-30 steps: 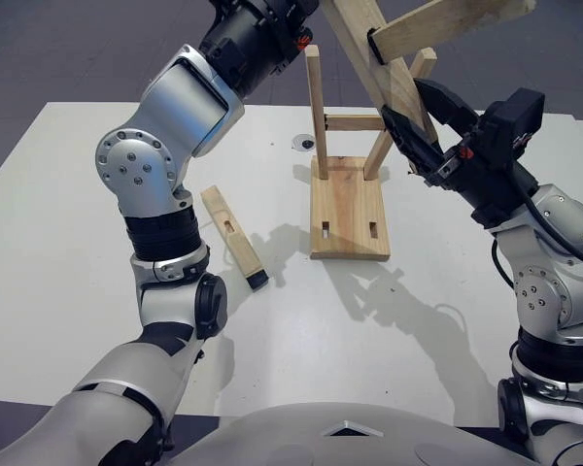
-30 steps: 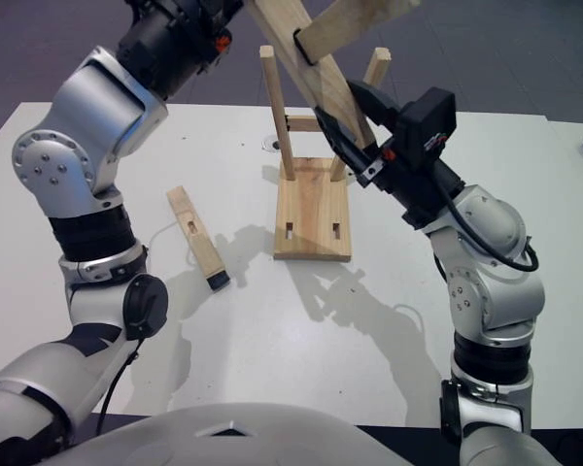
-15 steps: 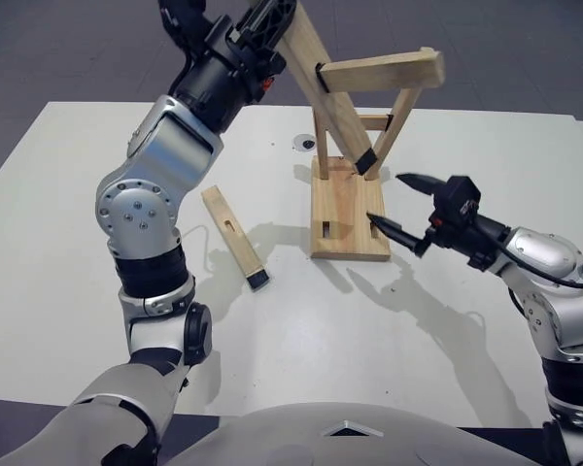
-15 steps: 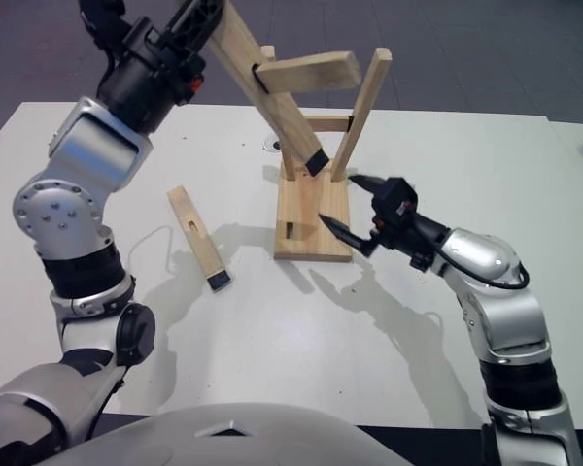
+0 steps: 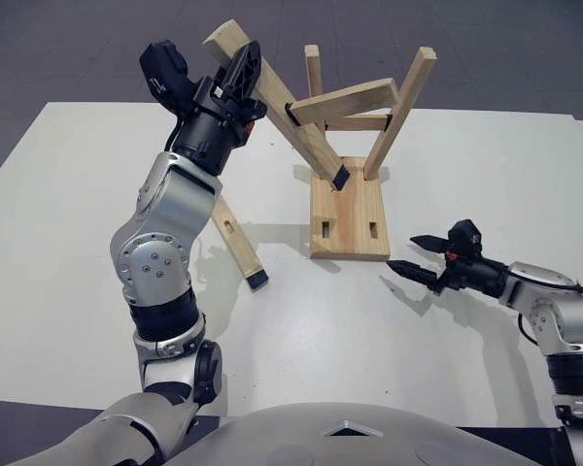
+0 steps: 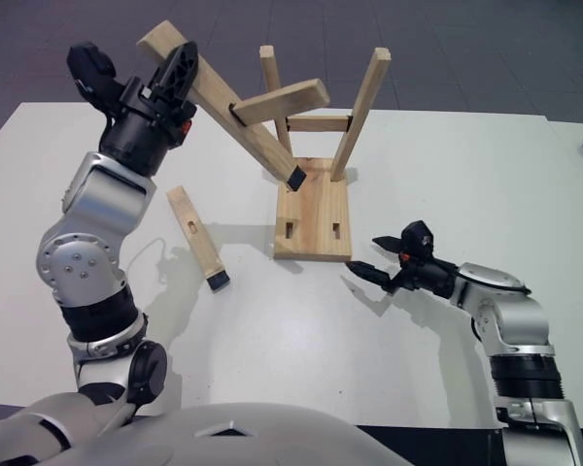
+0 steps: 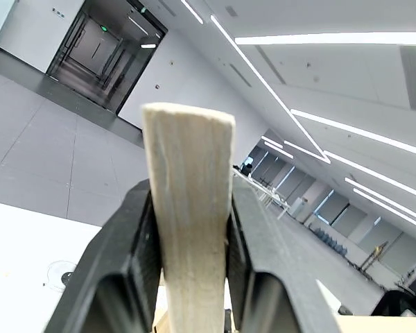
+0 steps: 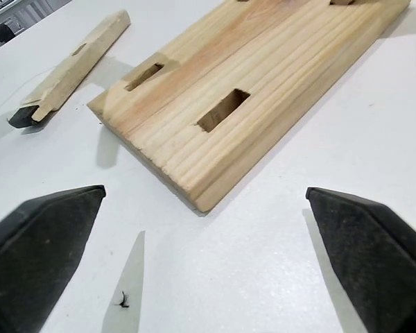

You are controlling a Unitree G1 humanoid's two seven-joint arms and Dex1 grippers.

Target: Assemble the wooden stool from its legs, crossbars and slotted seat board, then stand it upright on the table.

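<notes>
Pinching one stool leg (image 5: 311, 146) near its top end, the left end effector (image 5: 241, 78) is holding it tilted in the air over the seat board (image 5: 348, 209), with a crossbar (image 5: 350, 99) attached. The board is lying flat on the worktop (image 5: 78, 243), two legs (image 5: 400, 112) standing in its far slots. Another leg (image 5: 238, 243) is lying loose to the board's left. The right end effector (image 5: 403, 252) is hovering spread, low, near the board's near-right corner.

i'm counting four legs: two standing legs (image 5: 313, 70) (image 5: 400, 112), one raised leg (image 5: 277, 101), one loose leg (image 5: 235, 238); also two crossbars (image 5: 350, 97) (image 5: 356, 122) and one seat board (image 5: 348, 225).
</notes>
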